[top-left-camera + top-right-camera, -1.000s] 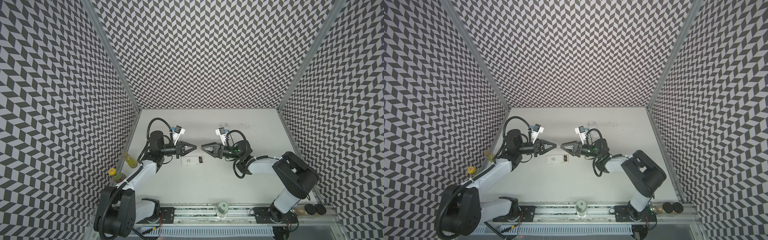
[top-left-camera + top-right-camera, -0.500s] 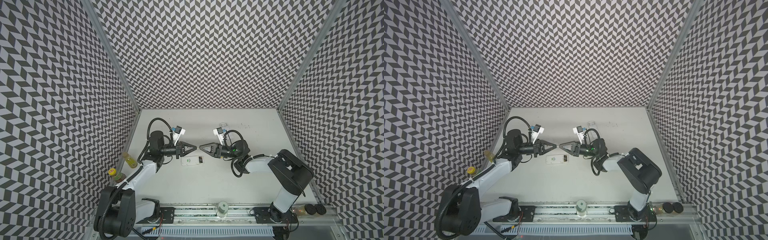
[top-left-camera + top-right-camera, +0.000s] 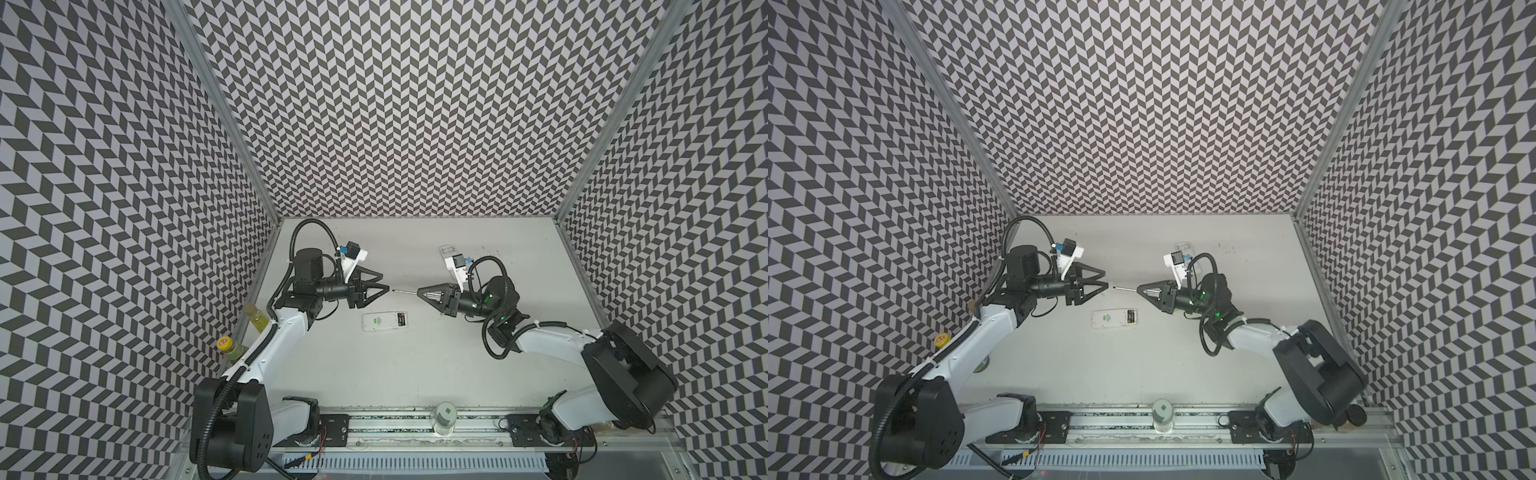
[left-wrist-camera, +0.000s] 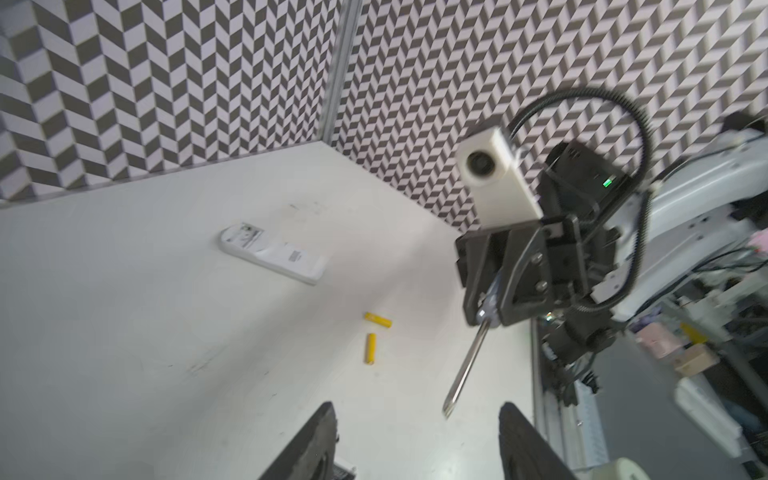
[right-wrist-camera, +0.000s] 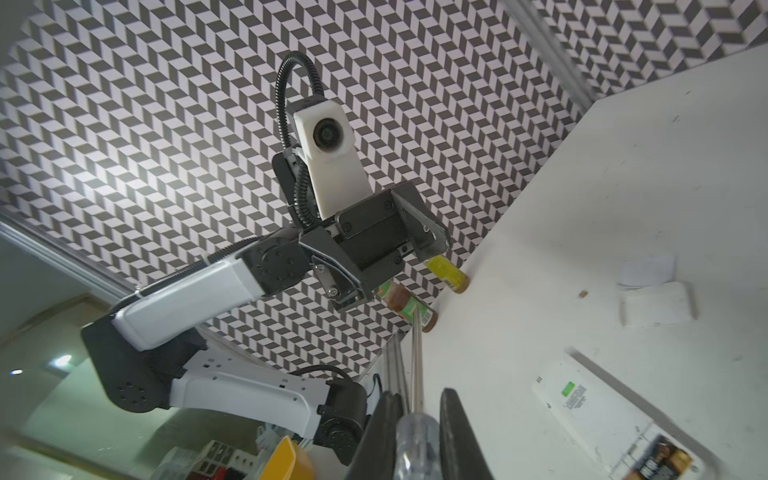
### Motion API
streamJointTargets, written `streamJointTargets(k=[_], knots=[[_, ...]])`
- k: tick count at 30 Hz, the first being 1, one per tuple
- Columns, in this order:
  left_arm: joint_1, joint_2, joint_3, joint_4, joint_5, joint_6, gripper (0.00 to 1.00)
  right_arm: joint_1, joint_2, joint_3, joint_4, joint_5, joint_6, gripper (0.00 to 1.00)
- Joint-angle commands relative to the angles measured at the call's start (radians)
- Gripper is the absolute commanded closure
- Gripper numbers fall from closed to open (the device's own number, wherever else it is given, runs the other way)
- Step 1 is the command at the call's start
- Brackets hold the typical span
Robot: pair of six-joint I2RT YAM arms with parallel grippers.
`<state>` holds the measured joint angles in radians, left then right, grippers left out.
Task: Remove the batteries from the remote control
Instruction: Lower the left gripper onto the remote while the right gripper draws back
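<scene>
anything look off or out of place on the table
Nothing spilled or broken. The centre remote lies face down with its battery bay open, dark cells inside. Two yellow batteries lie loose on the table, askew to each other.

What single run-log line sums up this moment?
left gripper: open, empty | right gripper: shut on clear-handled screwdriver | white rectangular remote: black gold-ended batteries inside | two yellow cylindrical batteries: loose on white table

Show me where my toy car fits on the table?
Free: the white tabletop between the flat white remote control and the front metal rail. Crowded: behind that remote, where the left end effector faces the clear-handled screwdriver in the right end effector.
</scene>
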<state>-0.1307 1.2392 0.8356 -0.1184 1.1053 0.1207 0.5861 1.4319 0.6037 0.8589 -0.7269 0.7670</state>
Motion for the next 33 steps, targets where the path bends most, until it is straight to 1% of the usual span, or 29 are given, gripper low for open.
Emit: streamJointTargets(k=[1,5,8,12,15,19,23,30,33], knots=[[-0.009,0.020,0.057,-0.240,-0.140,0.304,0.32,-0.019,-0.095,-0.017,-0.243,0.070,-0.189,1.00],[-0.033,0.035,0.037,-0.282,-0.256,0.417,0.25,-0.025,-0.190,-0.019,-0.457,0.160,-0.352,1.00],[-0.080,0.055,0.044,-0.367,-0.377,0.583,0.23,-0.025,-0.239,-0.018,-0.569,0.199,-0.445,1.00],[-0.119,0.094,0.022,-0.381,-0.503,0.695,0.19,-0.025,-0.281,-0.033,-0.640,0.248,-0.538,1.00],[-0.142,0.140,0.039,-0.423,-0.537,0.762,0.18,-0.024,-0.300,-0.022,-0.699,0.271,-0.573,1.00],[-0.168,0.197,0.046,-0.424,-0.572,0.789,0.17,-0.023,-0.316,-0.008,-0.755,0.289,-0.629,1.00],[-0.201,0.272,0.073,-0.446,-0.645,0.824,0.15,-0.023,-0.344,-0.008,-0.782,0.317,-0.653,1.00],[-0.249,0.383,0.109,-0.469,-0.742,0.844,0.14,-0.023,-0.402,-0.045,-0.754,0.325,-0.661,1.00],[-0.255,0.412,0.109,-0.457,-0.766,0.852,0.13,-0.021,-0.413,-0.060,-0.731,0.312,-0.652,1.00]])
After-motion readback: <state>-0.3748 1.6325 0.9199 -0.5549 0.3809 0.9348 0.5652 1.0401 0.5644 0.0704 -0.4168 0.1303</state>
